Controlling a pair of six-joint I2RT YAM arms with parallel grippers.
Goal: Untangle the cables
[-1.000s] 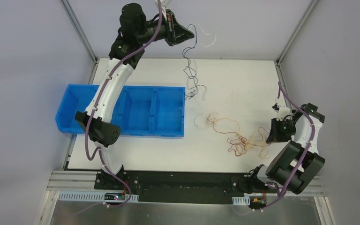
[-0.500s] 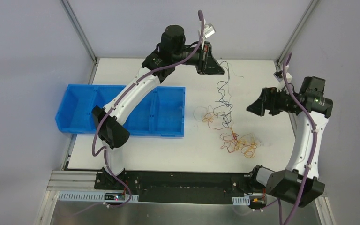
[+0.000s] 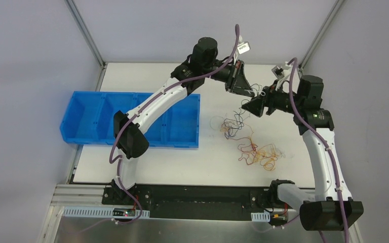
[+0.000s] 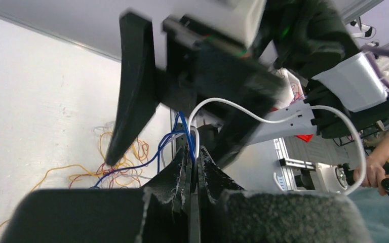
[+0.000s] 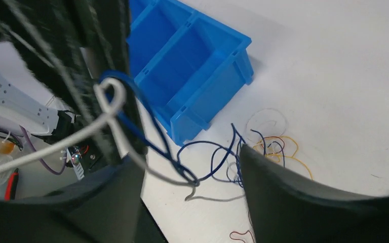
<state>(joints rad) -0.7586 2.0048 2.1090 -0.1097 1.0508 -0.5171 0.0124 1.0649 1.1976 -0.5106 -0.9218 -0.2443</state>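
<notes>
left claw [image 4: 191, 152] clenched on blue and white cables [image 3: 239, 120], right claw [image 5: 190, 162] spread apart astride them.

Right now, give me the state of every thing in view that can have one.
left tool: shut on blue and white cables, held above the table.
right tool: open, hanging strands between its fingers.
cables: some strands lifted, the rest tangled on the table.
blue bin: upright, visible compartments empty.

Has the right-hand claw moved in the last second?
Yes. The right gripper has swung away from the right edge of the table, moving left and farther back, closer to the blue bin.
</notes>
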